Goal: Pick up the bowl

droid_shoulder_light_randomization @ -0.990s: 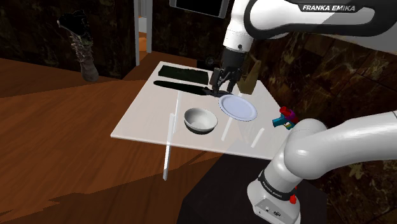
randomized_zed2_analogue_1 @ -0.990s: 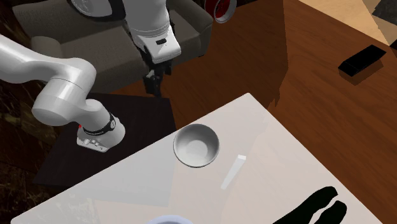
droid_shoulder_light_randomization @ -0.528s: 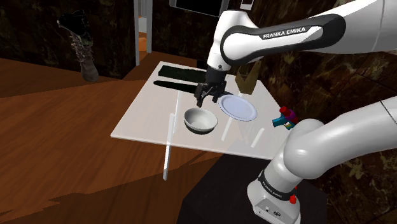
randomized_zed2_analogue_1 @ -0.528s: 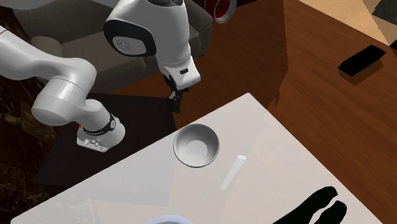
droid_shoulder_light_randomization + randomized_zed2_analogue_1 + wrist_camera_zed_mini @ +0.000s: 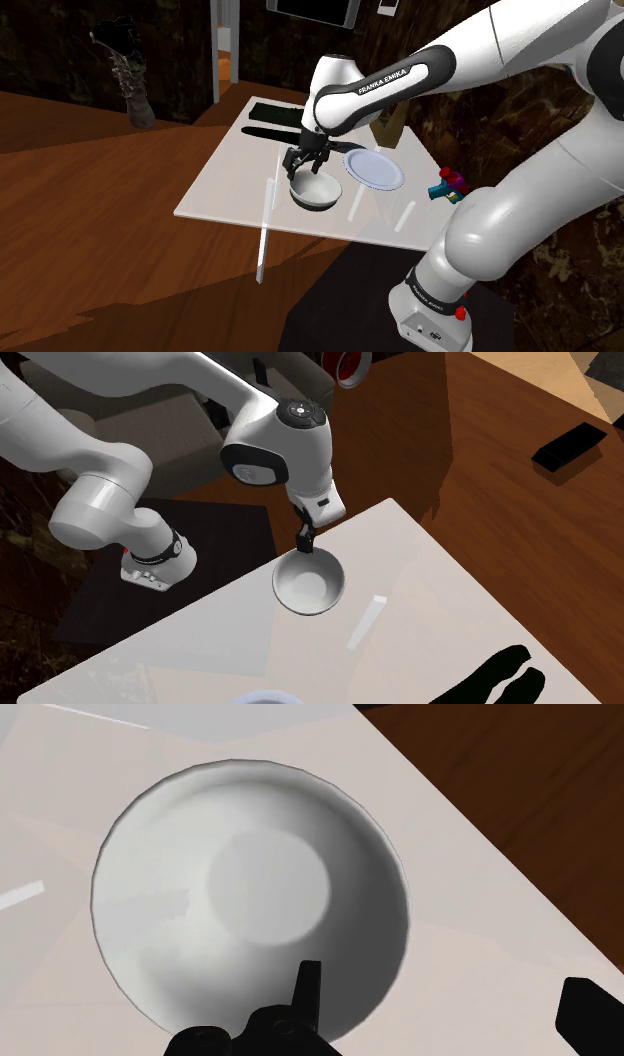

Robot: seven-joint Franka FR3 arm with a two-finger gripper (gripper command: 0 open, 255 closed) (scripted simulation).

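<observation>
Wrist view is showing you the gripper (image 5: 442, 982) standing spread apart over the white bowl (image 5: 250, 894), one finger hanging inside it and the other outside its rim, clasping nothing. You are seeing the bowl sitting upright on the white table (image 5: 230, 190), just beside the plate (image 5: 374, 170), on the shoulder view's left of it

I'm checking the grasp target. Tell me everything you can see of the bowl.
The bowl is plain white-grey, round, with a flat circular bottom and a thin rim, empty and upright. It rests on the white table near its edge, apart from the plate. The open gripper straddles its rim, one finger inside, one outside; contact cannot be told.
</observation>
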